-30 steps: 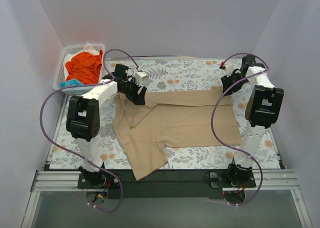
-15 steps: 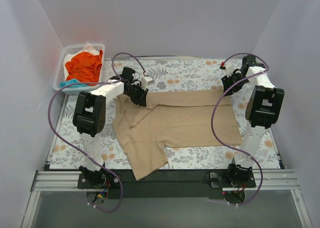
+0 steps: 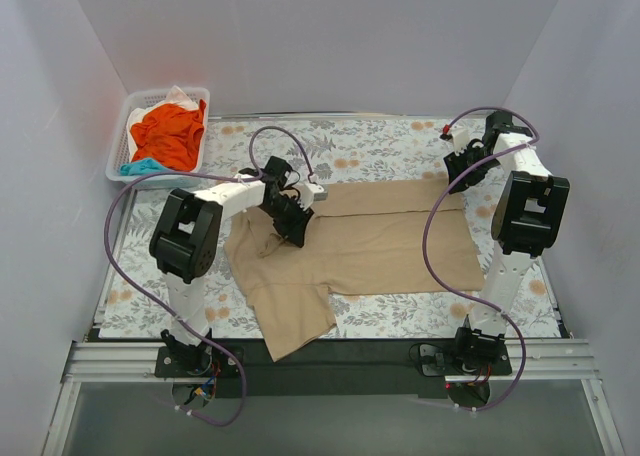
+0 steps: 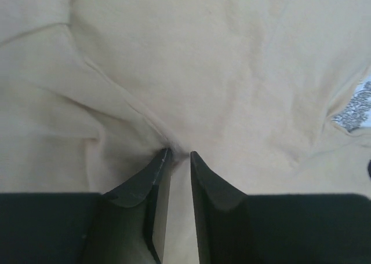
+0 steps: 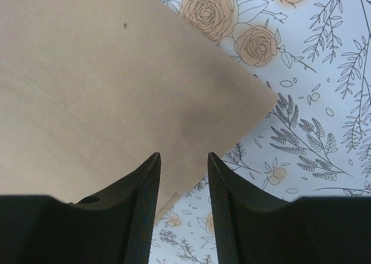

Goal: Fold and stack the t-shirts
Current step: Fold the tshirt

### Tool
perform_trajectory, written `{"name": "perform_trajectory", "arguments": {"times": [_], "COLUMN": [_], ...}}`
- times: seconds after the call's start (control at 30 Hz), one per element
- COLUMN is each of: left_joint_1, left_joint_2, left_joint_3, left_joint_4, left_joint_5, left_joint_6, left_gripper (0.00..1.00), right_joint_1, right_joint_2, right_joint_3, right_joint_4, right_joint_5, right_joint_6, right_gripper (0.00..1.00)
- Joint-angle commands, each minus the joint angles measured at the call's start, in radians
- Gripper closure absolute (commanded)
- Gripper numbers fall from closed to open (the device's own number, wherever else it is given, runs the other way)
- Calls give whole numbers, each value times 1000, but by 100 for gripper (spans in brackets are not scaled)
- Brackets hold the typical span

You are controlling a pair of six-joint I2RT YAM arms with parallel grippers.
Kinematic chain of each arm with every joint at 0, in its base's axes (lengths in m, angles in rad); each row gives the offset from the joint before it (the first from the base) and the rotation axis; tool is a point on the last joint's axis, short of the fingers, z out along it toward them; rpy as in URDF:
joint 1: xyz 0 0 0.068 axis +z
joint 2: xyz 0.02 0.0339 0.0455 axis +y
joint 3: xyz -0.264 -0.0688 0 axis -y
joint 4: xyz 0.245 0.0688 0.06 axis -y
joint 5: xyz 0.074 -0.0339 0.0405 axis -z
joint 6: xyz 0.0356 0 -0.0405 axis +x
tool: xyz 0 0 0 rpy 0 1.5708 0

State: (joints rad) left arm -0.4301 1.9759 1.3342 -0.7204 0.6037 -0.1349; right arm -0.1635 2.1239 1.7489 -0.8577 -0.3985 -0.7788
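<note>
I see the tan t-shirt (image 3: 380,241) spread on the floral table cover (image 3: 380,151), with its near flap overhanging the front edge. The left gripper (image 4: 178,155) has narrow jaws pinching a puckered fold in the shirt's left half. The right gripper (image 5: 183,156) has its jaws parted above the shirt's far right corner. At far left, the white basket (image 3: 118,146) holds the orange t-shirt (image 3: 168,134), a teal piece (image 3: 143,165) and a white piece (image 3: 180,97).
</note>
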Motion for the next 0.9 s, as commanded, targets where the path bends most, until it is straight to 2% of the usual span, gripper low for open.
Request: {"name": "perform_trajectory", "arguments": {"times": [0.0, 0.03, 0.2, 0.37, 0.47, 0.57, 0.67, 0.8, 0.87], "left_joint_1": [-33, -45, -47, 65, 132, 151, 149, 148, 139], "left_joint_2": [-95, -104, -163, -198, -195, -198, -183, -144, -192], "left_joint_3": [-35, -44, -26, 26, 14, -26, -43, -30, -64], "left_joint_4": [-14, -13, -19, -17, 7, 44, 52, 33, 55], "left_joint_5": [39, 50, 88, 142, 88, -21, -58, -58, -45], "left_joint_6": [0, -15, -61, -178, -218, -215, -204, -186, -144], "left_gripper": [78, 70, 58, 60, 61, 57, 43, 43, 44], "right_joint_1": [-5, -5, -4, -4, -4, -4, -4, -4, -4], "right_joint_2": [-41, -38, -35, -21, -12, -7, -4, -4, -7], "right_joint_3": [12, 14, 11, 12, 23, 29, 31, 29, 24], "right_joint_4": [-20, -20, -30, -37, -43, -46, -46, -47, -49], "right_joint_5": [-7, -7, -13, -14, -23, -28, -31, -31, -30], "right_joint_6": [-13, -13, -11, -8, 1, 3, 4, 6, 1], "right_gripper": [62, 62, 62, 62, 62, 62, 62, 62, 62]}}
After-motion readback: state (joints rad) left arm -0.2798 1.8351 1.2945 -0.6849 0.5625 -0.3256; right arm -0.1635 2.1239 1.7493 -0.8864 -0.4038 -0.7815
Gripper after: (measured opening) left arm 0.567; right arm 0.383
